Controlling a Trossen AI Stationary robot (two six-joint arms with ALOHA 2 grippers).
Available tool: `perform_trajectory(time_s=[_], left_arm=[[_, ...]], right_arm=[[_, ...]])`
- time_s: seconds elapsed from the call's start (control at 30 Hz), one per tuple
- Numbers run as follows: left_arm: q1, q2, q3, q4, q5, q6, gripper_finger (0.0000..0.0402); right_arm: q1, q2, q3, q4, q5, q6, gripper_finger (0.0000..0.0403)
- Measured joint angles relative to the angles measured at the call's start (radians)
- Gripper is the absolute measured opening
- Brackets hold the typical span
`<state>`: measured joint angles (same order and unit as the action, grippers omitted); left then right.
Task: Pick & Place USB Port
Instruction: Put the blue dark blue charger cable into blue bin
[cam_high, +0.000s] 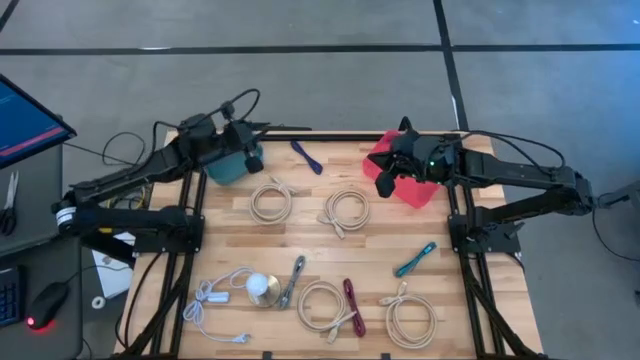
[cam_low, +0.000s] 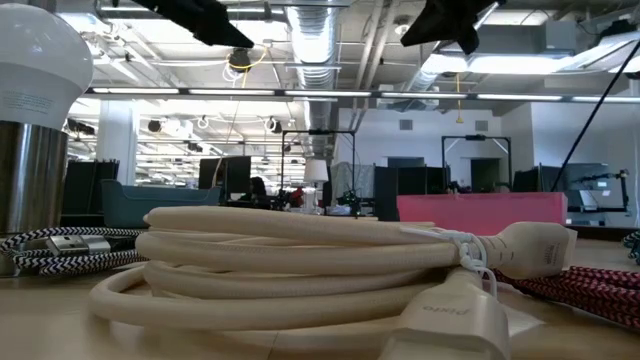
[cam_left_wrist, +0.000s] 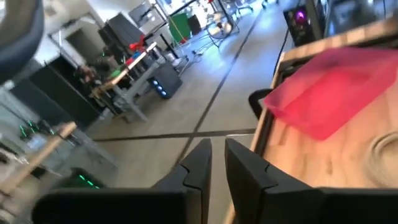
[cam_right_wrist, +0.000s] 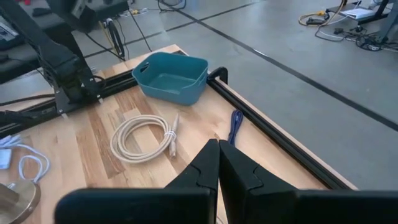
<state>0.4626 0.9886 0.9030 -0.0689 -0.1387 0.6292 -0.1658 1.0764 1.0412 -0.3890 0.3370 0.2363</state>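
Several coiled cream cables lie flat on the wooden table: one (cam_high: 270, 200) (cam_right_wrist: 143, 137) near the teal bin (cam_high: 228, 168) (cam_right_wrist: 171, 78), one (cam_high: 347, 210) mid-table, and two along the near edge (cam_high: 322, 305) (cam_high: 410, 318). The low view shows one of the near coils (cam_low: 300, 260) close up. A blue cable (cam_high: 307, 157) (cam_right_wrist: 234, 124) lies by the far edge. My left gripper (cam_high: 255, 158) (cam_left_wrist: 214, 155) hovers shut beside the teal bin. My right gripper (cam_high: 383, 185) (cam_right_wrist: 217, 158) hovers shut over the near-left corner of the red bin (cam_high: 415, 190) (cam_left_wrist: 329, 93). Neither holds anything.
A teal cable (cam_high: 414, 259) lies right of centre and a red braided cable (cam_high: 353, 305) lies near the front. A white charger with its cord (cam_high: 215, 300), a white-domed metal object (cam_high: 262, 288) (cam_low: 30, 60) and a black-and-white braided cable (cam_high: 293, 282) sit at the near left.
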Motion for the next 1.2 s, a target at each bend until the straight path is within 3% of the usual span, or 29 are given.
perform_trajectory(time_s=[0.17, 0.33, 0.57, 0.67, 0.8, 1.2], left_arm=[[0.022, 0.075, 0.093, -0.026, 0.091, 0.007, 0.0007], [0.103, 0.144, 0.224, -0.089, 0.245, -0.041, 0.0008], [0.247, 0.290, 0.438, -0.466, 0.505, -0.077, 0.0006], [0.269, 0.368, 0.499, -0.556, 0.581, -0.077, 0.0007], [0.275, 0.445, 0.557, -0.578, 0.634, -0.053, 0.0006], [0.274, 0.616, 0.728, -0.724, 0.649, 0.029, 0.0007]], right_arm=[[0.002, 0.004, 0.000, -0.002, 0.000, 0.028, 0.0001], [0.002, 0.003, 0.000, -0.032, 0.000, 0.090, 0.0001], [0.002, 0.002, 0.000, -0.086, 0.000, 0.129, 0.0001], [0.002, 0.002, 0.000, -0.096, 0.000, 0.131, 0.0001], [0.002, 0.002, 0.000, -0.102, 0.000, 0.131, 0.0001], [0.002, 0.002, 0.000, -0.132, 0.000, 0.131, 0.0001]])
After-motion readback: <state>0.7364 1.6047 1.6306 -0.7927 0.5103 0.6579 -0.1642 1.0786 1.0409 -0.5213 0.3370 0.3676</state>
